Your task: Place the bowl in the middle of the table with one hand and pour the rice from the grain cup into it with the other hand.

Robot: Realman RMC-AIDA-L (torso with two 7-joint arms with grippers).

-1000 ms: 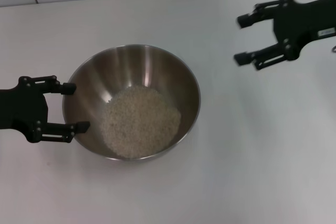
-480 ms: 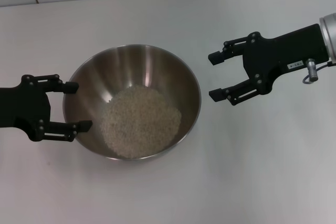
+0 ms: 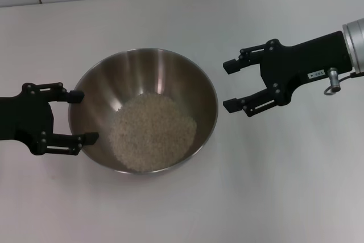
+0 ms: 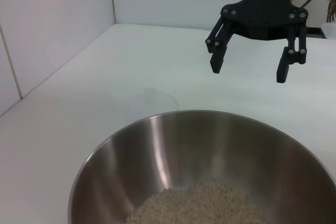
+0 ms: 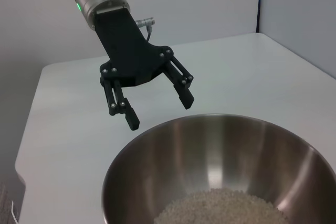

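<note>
You had the bowl (image 3: 143,110) mid-tabletop (image 3: 284,186) holding the rice (image 3: 152,131), left end effector (image 3: 84,116) spread wide astride its left-edge rim, right end effector (image 3: 230,86) wide, empty, just beside its right rim; no grain cup visible.

Place: a lab-like test room
Evidence: plain white smooth tabletop (image 3: 170,15), pale panelled walls (image 4: 52,24) close around it
</note>
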